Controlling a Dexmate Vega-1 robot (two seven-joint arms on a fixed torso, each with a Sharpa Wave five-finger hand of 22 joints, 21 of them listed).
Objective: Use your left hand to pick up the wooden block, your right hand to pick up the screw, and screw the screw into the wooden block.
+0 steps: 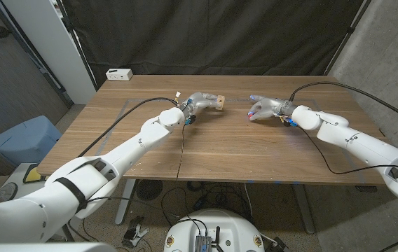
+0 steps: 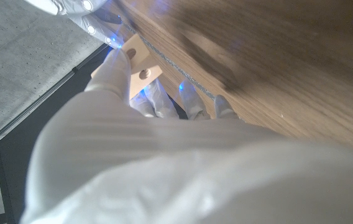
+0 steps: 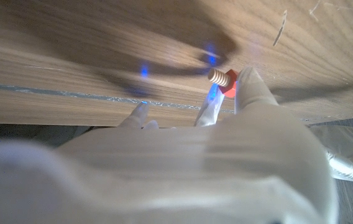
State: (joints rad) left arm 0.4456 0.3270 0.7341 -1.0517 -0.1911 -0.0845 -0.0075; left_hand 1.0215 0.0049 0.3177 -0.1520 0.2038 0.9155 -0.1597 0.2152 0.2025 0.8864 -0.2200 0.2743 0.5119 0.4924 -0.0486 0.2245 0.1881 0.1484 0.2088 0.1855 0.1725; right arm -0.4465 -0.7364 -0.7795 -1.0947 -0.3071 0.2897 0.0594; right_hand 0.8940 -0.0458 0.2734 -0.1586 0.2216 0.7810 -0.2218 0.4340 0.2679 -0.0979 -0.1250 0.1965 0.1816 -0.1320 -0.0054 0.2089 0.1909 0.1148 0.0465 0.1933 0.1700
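A: Our left hand point(image 1: 197, 105) grips the wooden block point(image 1: 218, 103), lifted near table point(image 1: 220, 150) centre.
B: And our right hand point(image 1: 269, 108), at its three o'clock, pinches the screw point(image 3: 221, 77).

left arm: reaches in from the lower left across the desk point(image 1: 206, 150) | left hand point(image 1: 197, 105): raised, fingers point(image 2: 119, 65) hold the wooden block point(image 1: 218, 103) | right arm: stretches in from the right | right hand point(image 1: 269, 108): low over the desk, fingers point(image 3: 248, 84) pinch the screw point(image 3: 222, 79)
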